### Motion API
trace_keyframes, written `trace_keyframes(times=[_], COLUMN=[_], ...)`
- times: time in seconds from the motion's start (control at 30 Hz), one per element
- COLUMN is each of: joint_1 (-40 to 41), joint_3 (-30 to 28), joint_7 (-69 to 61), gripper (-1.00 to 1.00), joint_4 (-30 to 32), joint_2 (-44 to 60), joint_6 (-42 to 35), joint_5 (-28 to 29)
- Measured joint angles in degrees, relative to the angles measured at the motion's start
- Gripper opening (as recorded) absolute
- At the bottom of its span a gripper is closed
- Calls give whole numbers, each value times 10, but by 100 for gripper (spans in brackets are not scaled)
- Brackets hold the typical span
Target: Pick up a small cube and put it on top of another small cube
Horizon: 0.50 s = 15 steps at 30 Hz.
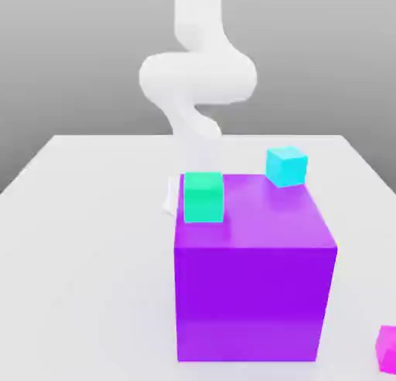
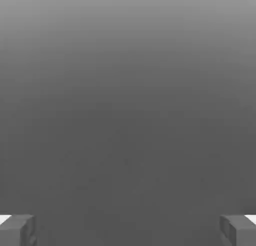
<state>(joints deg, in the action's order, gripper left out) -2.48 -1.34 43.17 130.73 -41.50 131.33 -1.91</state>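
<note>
A small green cube (image 1: 203, 196) shows at the far left corner of the top of a big purple block (image 1: 254, 294). A small cyan cube (image 1: 286, 166) shows at the block's far right corner; whether it rests on the block or stands behind it I cannot tell. My white arm (image 1: 197, 73) comes down behind the block, and a white piece of its foot (image 1: 168, 195) shows beside the green cube. In the hand view my gripper (image 2: 128, 231) is open, its fingertips (image 2: 17, 230) far apart with nothing between them, facing plain grey.
The big purple block stands in the middle of the white table (image 1: 85, 240) and hides what lies behind it. A small magenta cube (image 1: 387, 348) lies on the table at the exterior view's right, near the front.
</note>
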Motion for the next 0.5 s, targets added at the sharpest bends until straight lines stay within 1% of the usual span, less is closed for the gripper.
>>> trace_keyframes(times=[0.17,0.3,0.5], joint_1=[-57,-94,-135], joint_3=[-13,-7,21], joint_7=[-62,-106,-152], gripper=[0,0,0], joint_4=[-5,-7,-8], joint_2=[106,191,316], joint_6=[5,11,23], joint_5=[-43,-69,-80])
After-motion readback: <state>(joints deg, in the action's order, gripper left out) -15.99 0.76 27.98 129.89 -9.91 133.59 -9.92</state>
